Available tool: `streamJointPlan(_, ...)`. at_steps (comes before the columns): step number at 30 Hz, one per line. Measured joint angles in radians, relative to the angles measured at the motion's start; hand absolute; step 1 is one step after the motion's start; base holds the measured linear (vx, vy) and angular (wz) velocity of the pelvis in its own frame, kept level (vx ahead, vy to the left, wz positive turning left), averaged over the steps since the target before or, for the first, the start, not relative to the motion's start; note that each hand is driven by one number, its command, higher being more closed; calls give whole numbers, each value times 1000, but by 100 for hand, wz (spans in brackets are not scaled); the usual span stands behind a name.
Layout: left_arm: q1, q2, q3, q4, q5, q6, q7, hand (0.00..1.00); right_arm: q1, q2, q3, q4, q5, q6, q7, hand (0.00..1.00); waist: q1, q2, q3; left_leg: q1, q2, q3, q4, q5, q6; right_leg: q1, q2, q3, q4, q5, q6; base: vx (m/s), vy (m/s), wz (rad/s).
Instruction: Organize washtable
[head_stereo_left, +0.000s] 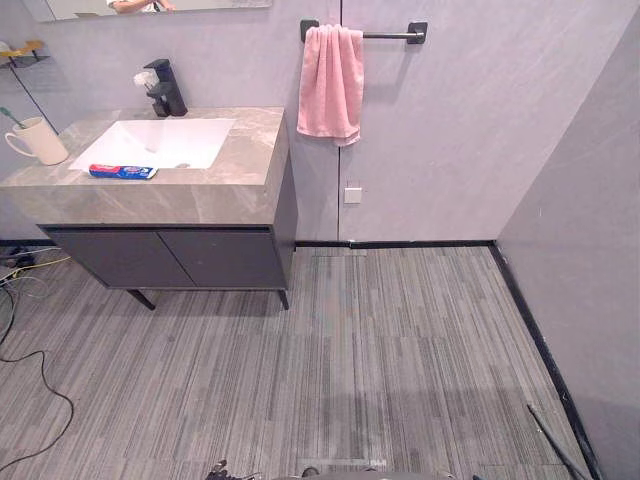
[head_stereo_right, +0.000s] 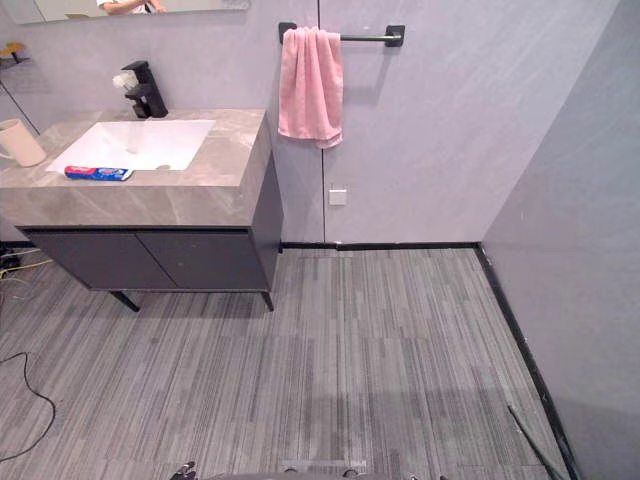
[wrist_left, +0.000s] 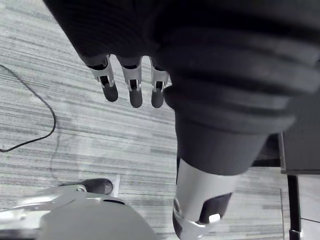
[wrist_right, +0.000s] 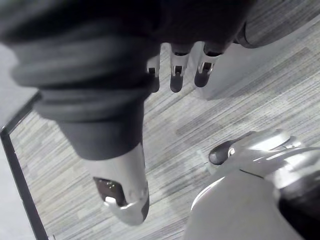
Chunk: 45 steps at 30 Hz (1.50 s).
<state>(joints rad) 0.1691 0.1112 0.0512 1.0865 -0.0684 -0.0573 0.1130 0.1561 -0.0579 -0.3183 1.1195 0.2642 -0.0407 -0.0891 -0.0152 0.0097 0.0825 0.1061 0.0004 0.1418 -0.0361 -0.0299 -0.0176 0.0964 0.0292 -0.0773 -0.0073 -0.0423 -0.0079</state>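
**Both my hands hang empty; the washtable sits off at ten o'clock**

From my head, the washtable (head_stereo_left: 200, 190) stands at about ten o'clock, against the grey wall, with dark cabinet doors (head_stereo_left: 170, 258) under its stone top. A white basin (head_stereo_left: 160, 140) is set into the top. A black faucet (head_stereo_left: 165, 88) stands at the basin's twelve o'clock. A toothpaste tube (head_stereo_left: 122, 172) lies flat on the counter at the basin's seven o'clock, just beside the rim. A cream cup (head_stereo_left: 38, 141) stands at the basin's nine o'clock, apart from the tube. The left eye view catches a green toothbrush (head_stereo_left: 10, 117) leaning in that cup, while the right eye view has the cup cut by its edge. A pink towel (head_stereo_left: 330, 82) hangs from a black bar (head_stereo_left: 390, 35) at twelve o'clock, well apart from the counter.

The wrist views give what the head views leave out. My left hand (wrist_left: 131, 82) hangs over the grey plank floor (head_stereo_left: 380, 350), fingers straight, side by side, holding nothing. My right hand (wrist_right: 176, 75) is the same: fingers loose and straight, nothing between them.
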Motion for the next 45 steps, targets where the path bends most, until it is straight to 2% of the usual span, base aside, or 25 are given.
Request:
streamJointPlan(11, -35, 8, 1, 11, 1, -10, -4, 0, -55, 10, -1, -2, -23, -4, 3, 0, 1, -8, 50, 56, 1, 9, -21, -3, -5, 57, 4, -5, -31, -3, 16, 52, -21, -4)
streamJointPlan(26, -34, 7, 0, 12, -14, -19, -3, 0, -71, 16, -1, -7, -22, -20, 3, 0, 5, -8, 54, 64, 1, 27, -32, -6, -7, 56, 2, 3, -33, -7, 23, -36, -21, -3)
streamJointPlan(35, -34, 7, 0, 12, -29, -27, -4, 0, -70, 14, 0, -14, -22, -20, 3, 0, 6, -6, 56, 31, 5, 67, -23, -30, 16, 18, 7, 44, -42, -4, 17, -38, -23, -13)
streamJointPlan(37, -38, 6, -1, 9, -29, -28, -4, 0, -72, 13, 0, -25, -22, -19, 3, 0, 13, -3, 60, 6, 11, 89, 15, -66, 16, -32, 7, 58, 28, -43, 25, 35, 5, -33)
streamJointPlan(38, -40, 7, -1, 8, -29, -28, -4, 0, -72, 13, 0, -37, -21, -19, 4, 0, 16, -3, 66, -7, 12, 103, 46, -88, 21, -74, 2, 62, 115, -86, 35, 75, 12, -30)
streamJointPlan(39, -41, 9, -2, 6, -29, -28, -4, 0, -72, 15, -1, -47, -18, -20, 5, 0, 15, -6, 74, -8, 9, 113, 71, -108, 30, -112, -12, 51, 221, -129, 61, 85, 18, -26)
streamJointPlan(40, -43, 10, -4, 6, -28, -28, -4, 0, -73, 15, -2, -48, -15, -21, 6, 0, 14, -6, 78, -7, 8, 114, 78, -113, 32, -136, -18, 42, 278, -141, 78, 77, 31, -17)
streamJointPlan(41, -43, 12, -16, 6, -28, -28, -4, 0, -73, 13, -4, -52, -1, -22, 6, 0, 9, -2, 83, -4, 7, 118, 88, -123, 40, -190, -31, 17, 404, -156, 100, 80, 47, -4)
streamJointPlan(42, -44, 14, -19, 7, -28, -28, -4, 0, -77, 15, -9, -59, 3, -23, 6, 0, 2, -3, 90, 15, 2, 120, 85, -124, 43, -245, -50, -11, 536, -156, 101, 108, 51, 0)
streamJointPlan(43, -46, 16, -19, 7, -28, -28, -4, 0, -78, 18, -13, -64, 4, -23, 5, 0, 0, -6, 100, 29, -2, 120, 83, -125, 45, -266, -64, -26, 602, -156, 100, 182, 53, 6)
streamJointPlan(44, -61, 18, -19, 7, -28, -27, -4, 0, -76, 13, -26, -71, 12, -26, 5, 0, -2, -7, 121, 62, -7, 119, 76, -135, 58, -306, -99, -77, 710, -191, 86, 220, 46, 2)
streamJointPlan(45, -64, 18, -17, 7, -28, -27, -3, 0, -76, 11, -26, -70, 14, -27, 6, 0, 2, -3, 128, 86, -6, 119, 70, -150, 54, -331, -127, -119, 749, -221, 81, 175, 36, -1)
